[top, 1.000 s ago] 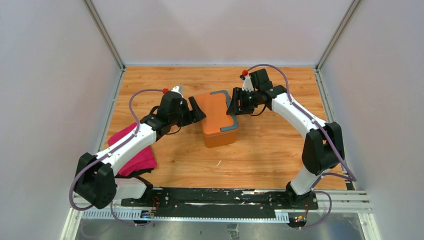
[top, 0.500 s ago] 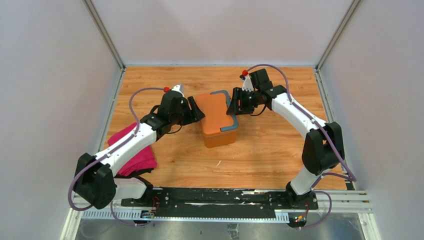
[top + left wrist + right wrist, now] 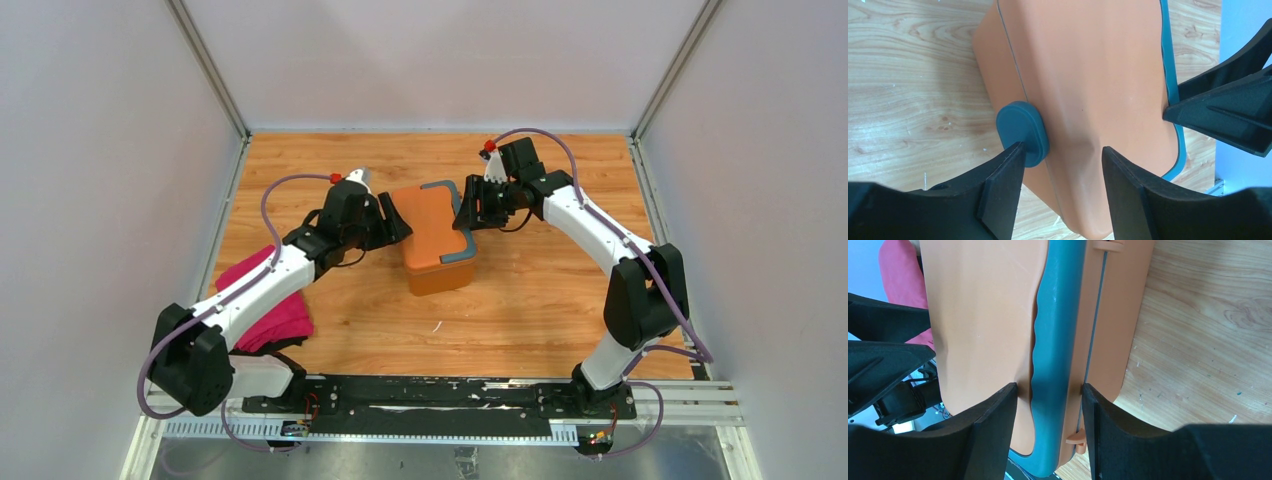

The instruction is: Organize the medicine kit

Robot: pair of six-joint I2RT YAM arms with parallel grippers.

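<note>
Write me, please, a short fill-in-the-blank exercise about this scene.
1. The medicine kit sits on the wooden table with its lid ____.
2. The right tool has its fingers on either side of the kit's blue ____.
3. The pink cloth lies on the ____ arm's side of the table.

Missing words: closed; handle; left.

smooth matt plastic medicine kit [image 3: 434,238]; wood-grain table [image 3: 540,300].

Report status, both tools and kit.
Left tool open, at side latch. Right tool astride handle, grip unclear. Medicine kit lid closed. Pink cloth lies apart.
</note>
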